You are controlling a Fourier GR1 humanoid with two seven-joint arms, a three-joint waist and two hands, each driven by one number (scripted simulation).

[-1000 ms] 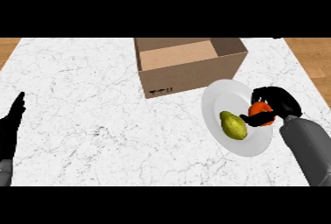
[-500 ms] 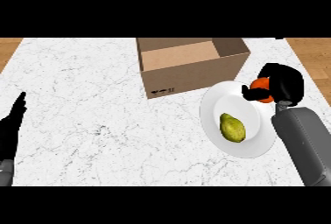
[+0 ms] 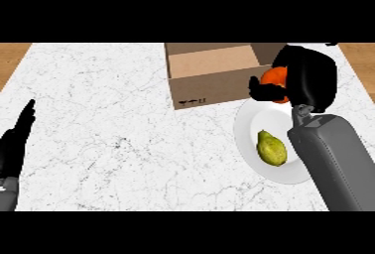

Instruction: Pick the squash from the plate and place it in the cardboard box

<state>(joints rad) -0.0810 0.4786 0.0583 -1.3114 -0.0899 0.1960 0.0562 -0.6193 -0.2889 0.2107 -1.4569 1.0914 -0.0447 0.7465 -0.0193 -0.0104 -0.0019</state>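
tabletop [image 3: 110, 124]: white marble | cardboard box [image 3: 212, 74]: open, top edge cut off | plate [image 3: 253, 126]: right part hidden by forearm | right hand [image 3: 307, 74]: fingers clenched around orange squash [image 3: 276, 78], mostly hidden, beside box corner | left hand [image 3: 16, 144]: fingers straight, released, at left edge | yellow-green fruit [image 3: 271, 148]: on plate
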